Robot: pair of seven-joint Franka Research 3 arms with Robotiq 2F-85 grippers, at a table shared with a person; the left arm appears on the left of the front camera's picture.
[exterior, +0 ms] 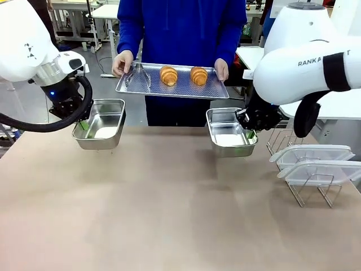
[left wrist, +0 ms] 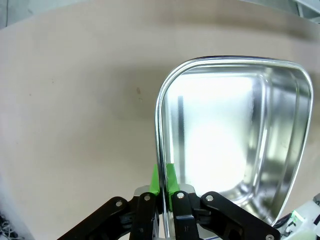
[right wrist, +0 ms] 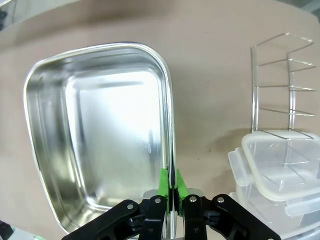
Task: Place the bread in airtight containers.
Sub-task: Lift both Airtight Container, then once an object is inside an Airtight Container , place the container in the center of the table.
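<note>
A perforated metal serving tray point(exterior: 180, 90) sits level before a person's blue sweater point(exterior: 180, 28), metal tongs point(exterior: 138, 77) lying at its left end. A wire rack point(exterior: 279, 141) stands upright on the brown table point(exterior: 169, 209), right side.

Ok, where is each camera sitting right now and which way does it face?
Front view: fixed between the arms, facing across the table at a person holding a tray with two croissants; both arms show, with the left gripper and right gripper.
Left wrist view: looks down along its fingers, clamped on the left tin rim.
Right wrist view: likewise, clamped on the right tin rim, with clear lids beside it.
Shared: the front and right wrist views both show the right tin, the lids and the wire rack.
</note>
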